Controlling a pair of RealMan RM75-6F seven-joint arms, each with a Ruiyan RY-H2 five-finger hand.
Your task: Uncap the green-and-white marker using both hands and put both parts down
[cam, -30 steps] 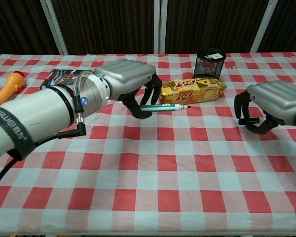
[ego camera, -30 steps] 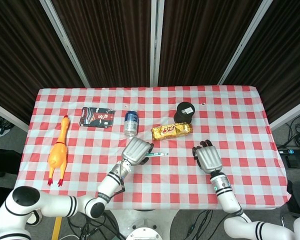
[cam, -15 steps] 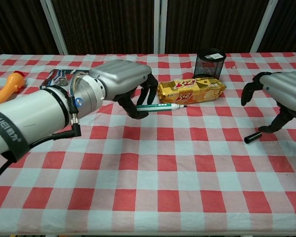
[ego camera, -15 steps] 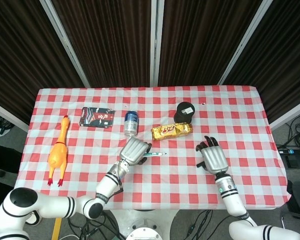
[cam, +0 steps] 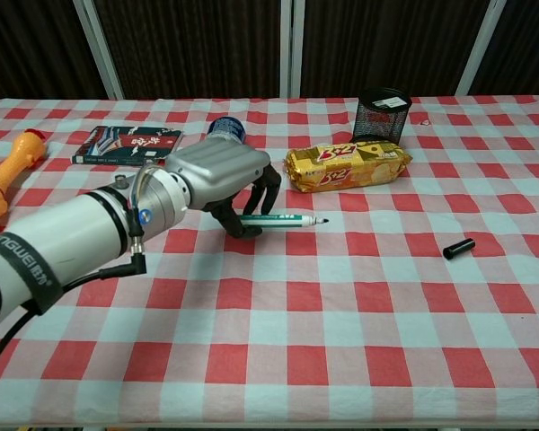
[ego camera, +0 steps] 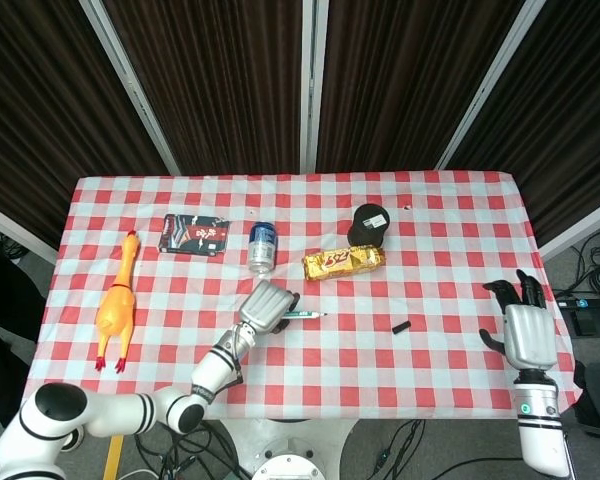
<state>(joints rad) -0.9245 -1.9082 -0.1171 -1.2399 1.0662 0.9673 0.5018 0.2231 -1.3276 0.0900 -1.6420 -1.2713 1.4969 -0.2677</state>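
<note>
Green-and-white marker (cam: 283, 218) uncapped, its body in the left hand (cam: 217, 168), its black cap (cam: 458, 248) lying loose on the checked table (cam: 341, 296).

Taking the yellow biscuit packet (cam: 346, 167) as landmark: the marker lies level just in front of it and to its left, bare tip pointing right, with the left hand's fingers (cam: 268, 189) curled round its rear end. The cap rests on the cloth in front of the packet and well to its right, nothing near it. The right hand (ego camera: 528, 335) hovers just inside the table's right edge, far from the packet, fingers spread and holding nothing. A wide stretch of bare cloth runs from the packet to the table's near edge. Behind the packet stands a black mesh cup (cam: 383, 109); a can (cam: 226, 128), a book (cam: 126, 142) and a rubber chicken (ego camera: 118, 302) lie to its left.
</note>
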